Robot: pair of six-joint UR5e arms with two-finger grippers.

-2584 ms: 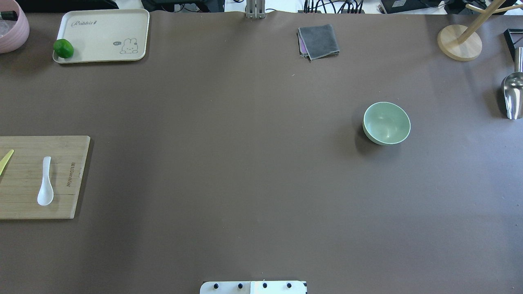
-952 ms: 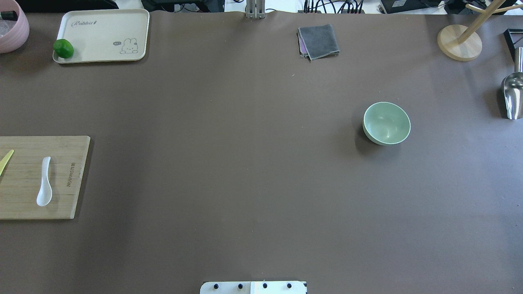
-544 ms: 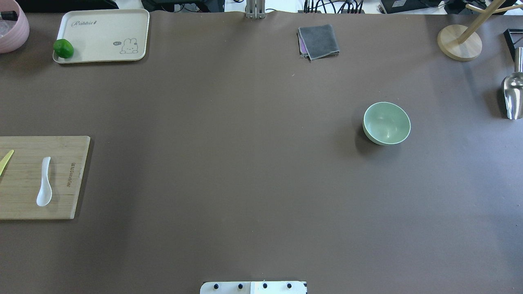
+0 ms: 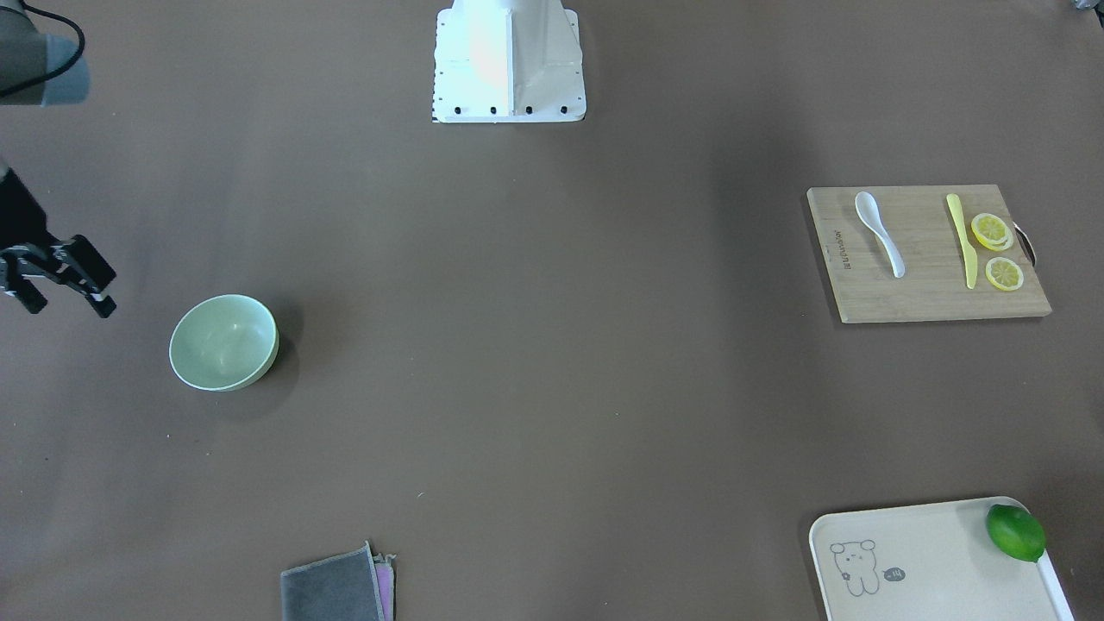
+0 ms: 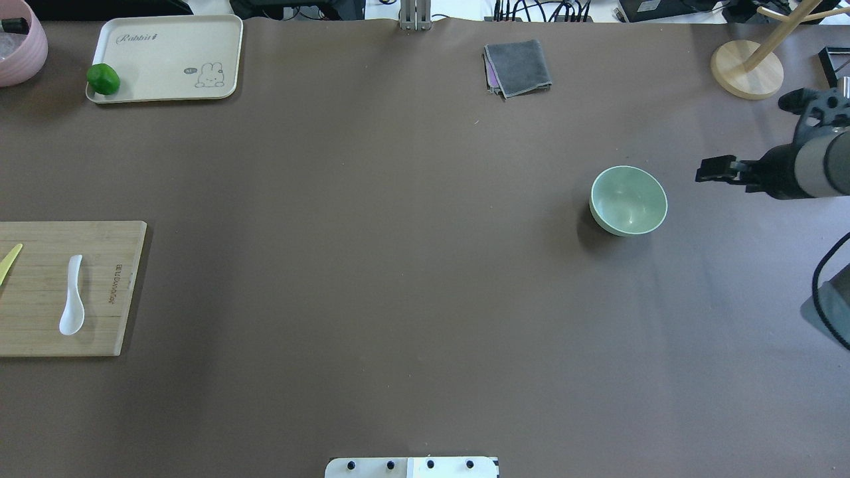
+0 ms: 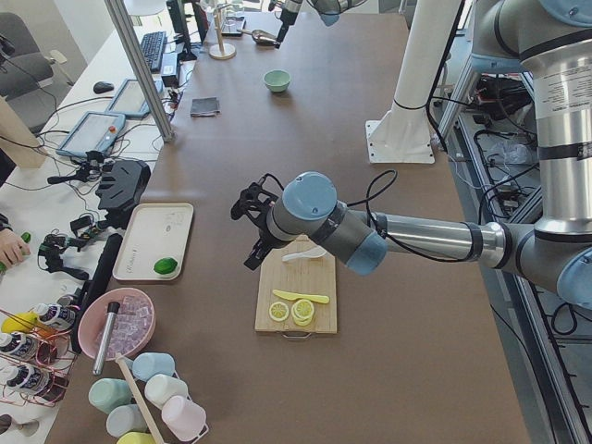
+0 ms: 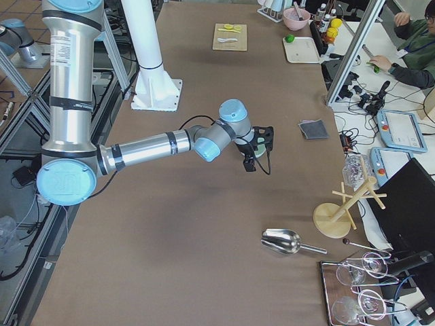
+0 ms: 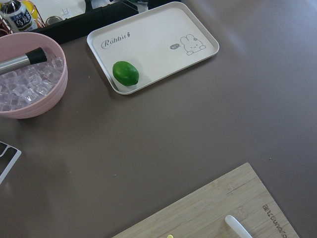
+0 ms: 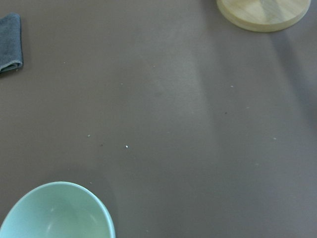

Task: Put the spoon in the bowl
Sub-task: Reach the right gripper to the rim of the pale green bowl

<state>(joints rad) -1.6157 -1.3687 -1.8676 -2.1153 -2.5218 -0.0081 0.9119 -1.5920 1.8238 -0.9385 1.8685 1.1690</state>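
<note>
The white spoon (image 5: pixel 72 296) lies on the wooden cutting board (image 5: pixel 40 340) at the table's left edge, scoop toward the robot; it also shows in the front view (image 4: pixel 880 233). The mint-green bowl (image 5: pixel 628 200) stands empty and upright on the right half, and shows in the front view (image 4: pixel 222 341). My right gripper (image 4: pixel 65 297) hovers open and empty just right of the bowl; one of its fingers (image 5: pixel 716 170) shows in the overhead view. My left gripper (image 6: pixel 254 227) hangs above the table beside the board, seen only in the left side view. I cannot tell if it is open.
A yellow knife (image 4: pixel 962 240) and lemon slices (image 4: pixel 992 231) share the board. A cream tray (image 5: pixel 166 56) with a lime (image 5: pixel 103 78) sits far left, next to a pink ice bowl (image 8: pixel 29 82). A grey cloth (image 5: pixel 518 66) and a wooden stand (image 5: pixel 746 68) are at the far edge.
My right arm has come in from the overhead view's right edge and now stands beside the bowl, covering the metal scoop. The spoon and bowl have not moved.
</note>
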